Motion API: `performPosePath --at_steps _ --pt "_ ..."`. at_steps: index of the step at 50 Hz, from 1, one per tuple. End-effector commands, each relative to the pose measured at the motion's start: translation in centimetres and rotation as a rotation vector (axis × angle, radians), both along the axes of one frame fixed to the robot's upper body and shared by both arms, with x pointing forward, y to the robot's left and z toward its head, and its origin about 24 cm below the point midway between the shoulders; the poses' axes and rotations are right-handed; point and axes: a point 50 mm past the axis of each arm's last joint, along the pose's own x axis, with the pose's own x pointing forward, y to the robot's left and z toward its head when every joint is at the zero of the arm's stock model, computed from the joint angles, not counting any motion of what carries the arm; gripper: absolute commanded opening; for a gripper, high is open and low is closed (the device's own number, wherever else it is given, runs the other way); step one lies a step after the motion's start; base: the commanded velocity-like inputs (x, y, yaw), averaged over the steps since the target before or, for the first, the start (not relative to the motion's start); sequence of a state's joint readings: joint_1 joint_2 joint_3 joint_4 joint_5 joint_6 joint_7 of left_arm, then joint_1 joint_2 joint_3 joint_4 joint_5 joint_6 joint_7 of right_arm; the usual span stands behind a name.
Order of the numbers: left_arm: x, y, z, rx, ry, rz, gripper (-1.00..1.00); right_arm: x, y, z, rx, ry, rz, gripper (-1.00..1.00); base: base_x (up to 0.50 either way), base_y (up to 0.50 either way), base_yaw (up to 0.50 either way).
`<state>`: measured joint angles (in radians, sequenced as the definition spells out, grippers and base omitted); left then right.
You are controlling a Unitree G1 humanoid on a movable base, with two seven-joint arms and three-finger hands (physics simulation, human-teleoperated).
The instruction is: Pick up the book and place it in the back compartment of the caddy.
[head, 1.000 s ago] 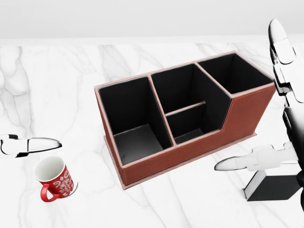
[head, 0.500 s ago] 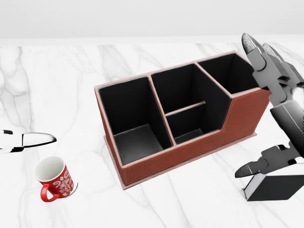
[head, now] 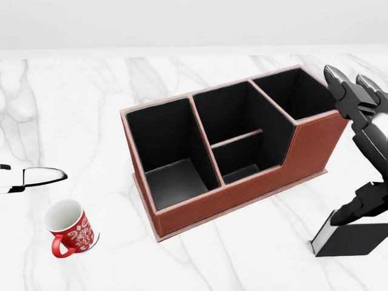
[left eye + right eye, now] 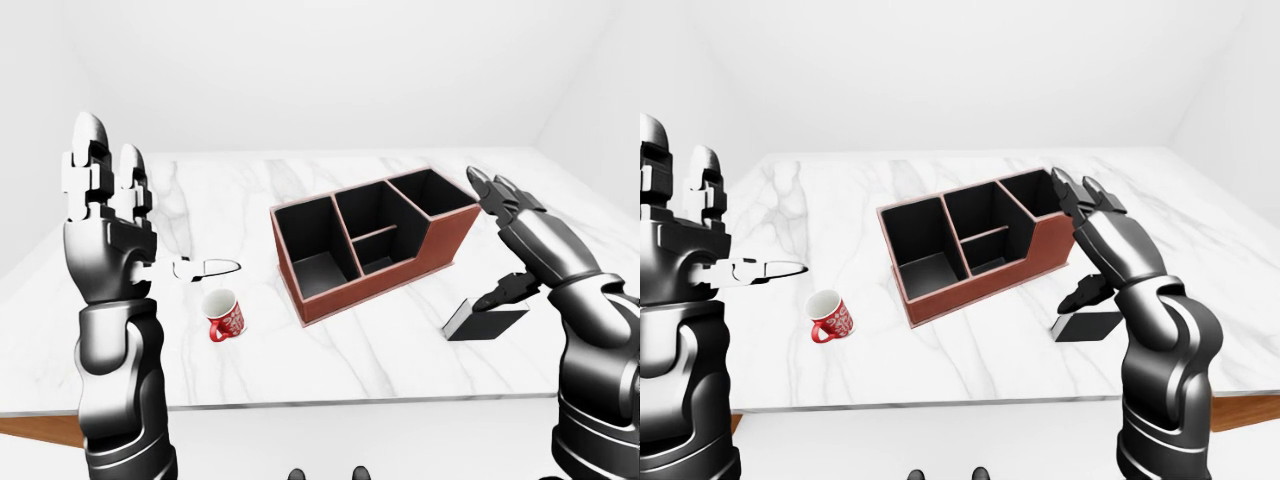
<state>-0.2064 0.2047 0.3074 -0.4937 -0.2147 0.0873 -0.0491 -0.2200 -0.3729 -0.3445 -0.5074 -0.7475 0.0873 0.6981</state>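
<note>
A brown caddy (image 3: 242,151) with black-lined compartments is sitting on the white marble counter (image 3: 91,109), turned at an angle in the head view, with one large compartment at its left end, a middle section split by a low divider, and a raised compartment at its upper right end. The book (image 3: 350,238), dark-covered with a pale edge, is standing upright on the counter near the lower right of the head view, just beyond the caddy's right end and apart from it. The right robot hand (image 4: 515,235) is hovering over the book with its fingers spread and extended toward the caddy's right end, gripping nothing; its thumb is pointing down close above the book's pale edge, and whether it is touching cannot be told. The left robot hand (image 4: 105,215) is standing raised at the left of the left-eye view, fingers pointing upward and open, thumb jutting sideways, holding nothing and well apart from everything on the counter. A red mug (image 3: 70,227) with white patterning is sitting upright to the left of the caddy, its handle facing the bottom of the head view.
</note>
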Motion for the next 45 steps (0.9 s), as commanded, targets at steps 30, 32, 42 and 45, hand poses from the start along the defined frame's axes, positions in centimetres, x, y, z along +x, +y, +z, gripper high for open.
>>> performPosePath --at_steps 30,32,42,45 --pt "-0.1 0.4 0.3 -0.007 -0.014 0.01 1.0 4.0 -5.7 -8.9 0.041 0.329 -0.27 1.0 0.0 0.0 0.0" --pt "-0.2 0.4 0.4 -0.007 -0.016 0.01 1.0 4.0 -6.0 -9.7 0.053 0.344 -0.286 1.0 0.0 0.0 0.0" --pt "-0.2 0.3 0.2 -0.004 -0.01 0.009 1.0 3.9 -6.8 -11.2 0.072 0.378 -0.321 1.0 0.0 0.0 0.0" --pt "-0.2 0.3 0.3 -0.004 -0.011 0.009 1.0 3.9 -6.9 -11.3 0.072 0.382 -0.325 1.0 0.0 0.0 0.0"
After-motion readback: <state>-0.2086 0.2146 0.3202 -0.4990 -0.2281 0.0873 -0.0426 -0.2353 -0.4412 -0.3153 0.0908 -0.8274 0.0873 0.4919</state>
